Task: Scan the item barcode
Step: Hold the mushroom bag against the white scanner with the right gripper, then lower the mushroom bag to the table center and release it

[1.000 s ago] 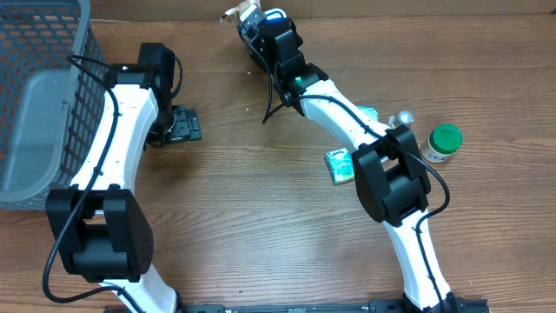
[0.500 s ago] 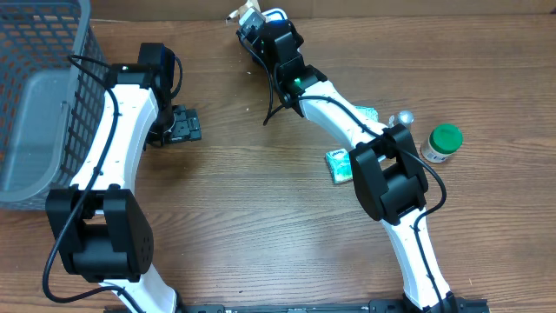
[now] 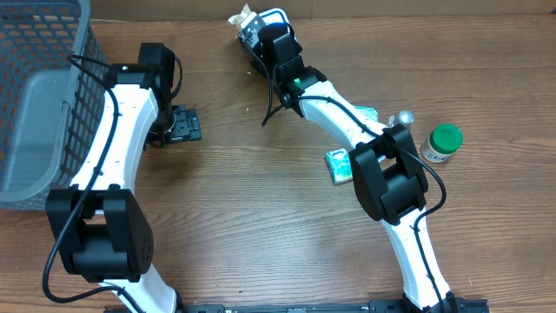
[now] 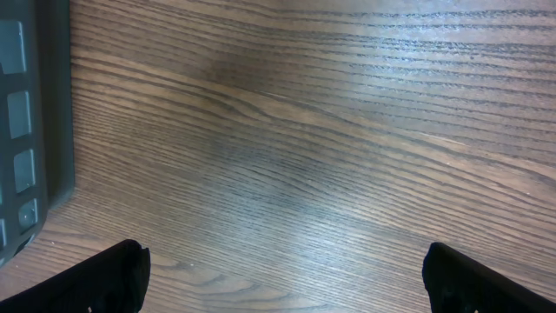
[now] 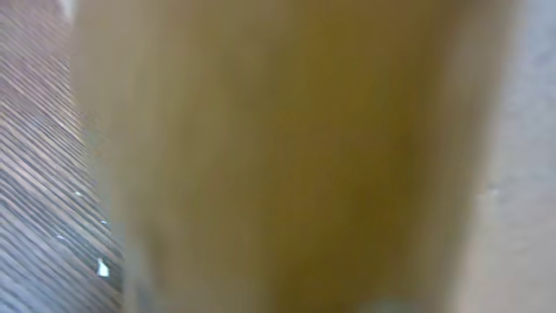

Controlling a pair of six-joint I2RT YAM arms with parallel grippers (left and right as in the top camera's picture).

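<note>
Overhead: the right claw [image 3: 253,23] is clamped on a tan packet [image 3: 242,15] at the wood-grain desk's [image 3: 261,235] far edge.
The left claw [image 3: 182,124] gapes beside a grey mesh basket [image 3: 39,52]; a green-capped bottle [image 3: 442,143] and a teal packet [image 3: 340,165] flank the right arm.

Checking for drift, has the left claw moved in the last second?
No. The left claw sits just as far right of the basket as before.

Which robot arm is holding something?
The right gripper: its fingers are shut on a small tan-and-white item. The left gripper hangs wide open, with nothing between its fingers, over the brown wooden table.
</note>
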